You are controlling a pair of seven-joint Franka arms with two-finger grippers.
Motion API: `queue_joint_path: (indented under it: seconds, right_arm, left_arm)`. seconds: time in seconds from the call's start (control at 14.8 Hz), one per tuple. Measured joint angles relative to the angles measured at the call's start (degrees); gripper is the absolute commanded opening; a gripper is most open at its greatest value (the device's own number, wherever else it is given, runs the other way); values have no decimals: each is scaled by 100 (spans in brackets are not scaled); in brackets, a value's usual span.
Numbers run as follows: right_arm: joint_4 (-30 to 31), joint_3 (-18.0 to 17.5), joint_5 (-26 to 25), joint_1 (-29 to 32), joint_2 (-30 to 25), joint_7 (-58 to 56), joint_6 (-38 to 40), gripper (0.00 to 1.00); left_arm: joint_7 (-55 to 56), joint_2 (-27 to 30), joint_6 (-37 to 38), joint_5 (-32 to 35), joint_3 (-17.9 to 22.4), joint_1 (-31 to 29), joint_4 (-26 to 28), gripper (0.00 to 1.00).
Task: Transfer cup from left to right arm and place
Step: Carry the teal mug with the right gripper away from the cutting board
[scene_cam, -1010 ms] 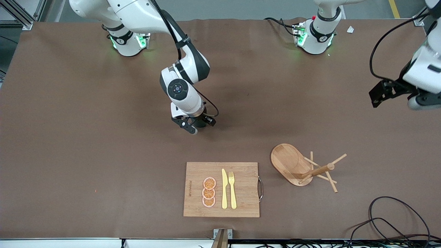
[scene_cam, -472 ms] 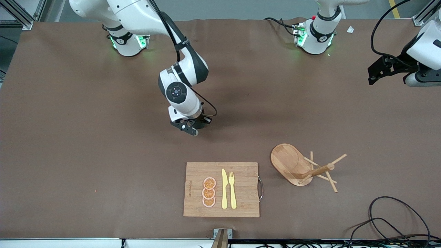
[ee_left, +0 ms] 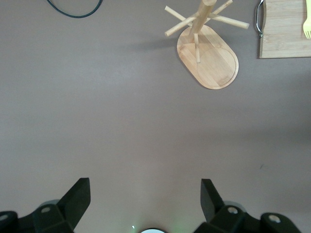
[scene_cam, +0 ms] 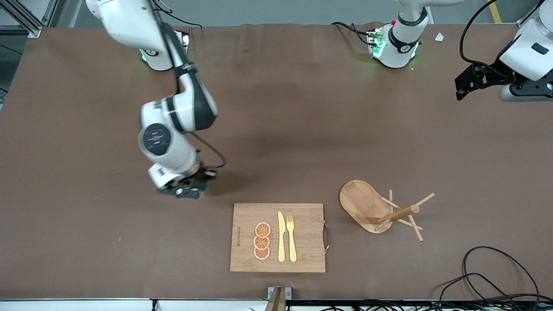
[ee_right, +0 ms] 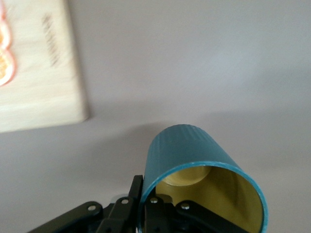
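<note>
The cup [ee_right: 187,150] is dark teal with a mustard inside and lies tilted in my right gripper [ee_right: 146,194]. The gripper is shut on the cup's rim, with one finger outside the wall and one inside. In the front view the right gripper [scene_cam: 185,190] is low over the bare table, just off the cutting board's corner toward the right arm's end, and hides the cup. My left gripper [scene_cam: 468,80] is open and empty, held high over the left arm's end of the table. Its fingers [ee_left: 77,199] stand wide apart.
A wooden cutting board [scene_cam: 276,237] carries three orange slices [scene_cam: 262,241], a yellow knife [scene_cam: 281,236] and a fork [scene_cam: 291,237]. The board's edge shows in the right wrist view [ee_right: 34,73]. A wooden mug tree [scene_cam: 380,209] stands beside the board. A black cable [scene_cam: 488,276] lies near the front edge.
My right arm has swung with the cup from the table's middle toward the right arm's end and the front camera, ending by the board's corner. The left gripper has drawn back slightly.
</note>
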State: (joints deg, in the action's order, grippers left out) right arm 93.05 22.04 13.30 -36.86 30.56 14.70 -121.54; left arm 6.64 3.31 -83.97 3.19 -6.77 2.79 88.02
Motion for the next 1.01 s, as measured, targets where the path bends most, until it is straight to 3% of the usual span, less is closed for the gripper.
queue_joint_path:
  seconds: [0.34, 0.81, 0.88, 0.94, 1.01]
  right_arm:
    - [-11, 15, -40, 1356, 133, -2243, -104, 1]
    - [-228, -3, -147, 1730, 1086, -3125, -457, 3]
    - [-298, -19, -147, 1764, 1104, -3149, -417, 15]
    - [-330, -24, -147, 1781, 1113, -3160, -412, 38]
    - [-342, -27, -147, 1785, 1120, -3161, -413, 66]
  left_arm:
    - [-240, 164, 0, 0, -72, 17, 146, 100]
    - [-406, 168, -5, 0, -61, 3, 169, 100]
    - [-406, 168, -5, 0, -61, 4, 170, 100]
    - [-406, 168, -6, 0, -61, 4, 171, 100]
    - [-406, 168, -6, 0, -61, 4, 171, 100]
